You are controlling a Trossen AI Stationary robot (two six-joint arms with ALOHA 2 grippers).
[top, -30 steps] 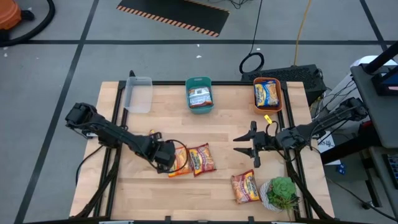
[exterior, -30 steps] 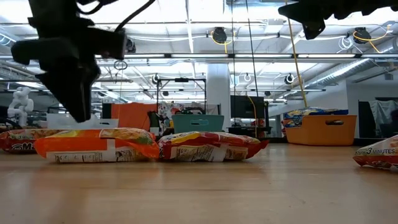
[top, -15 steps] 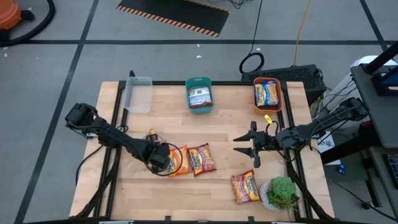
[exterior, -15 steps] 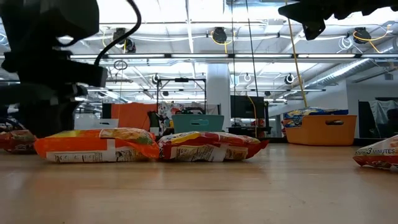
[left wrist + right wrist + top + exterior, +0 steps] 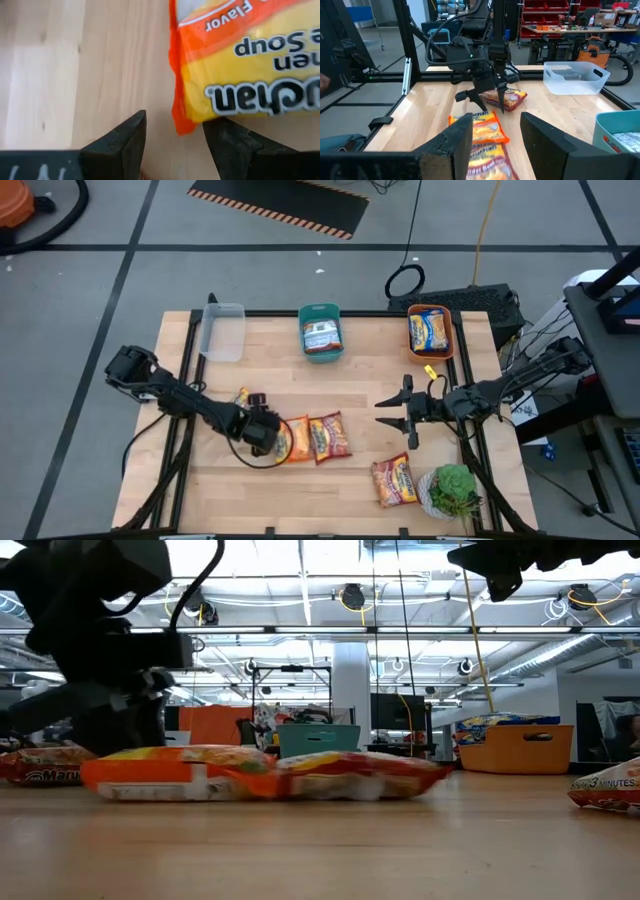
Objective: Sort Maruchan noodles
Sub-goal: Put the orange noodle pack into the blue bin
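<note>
On the wooden bench, the left gripper, fingers spread, sits low against the orange-yellow plastic noodle packet, while the right gripper hangs spread mid-bench.

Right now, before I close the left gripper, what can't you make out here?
- Left gripper: whether its fingers touch the orange packet; high view, its own wrist covers them.
- Orange packet's far end: left wrist view, cut off by the edge.
- Teal bin packet's flavor: too small.
</note>
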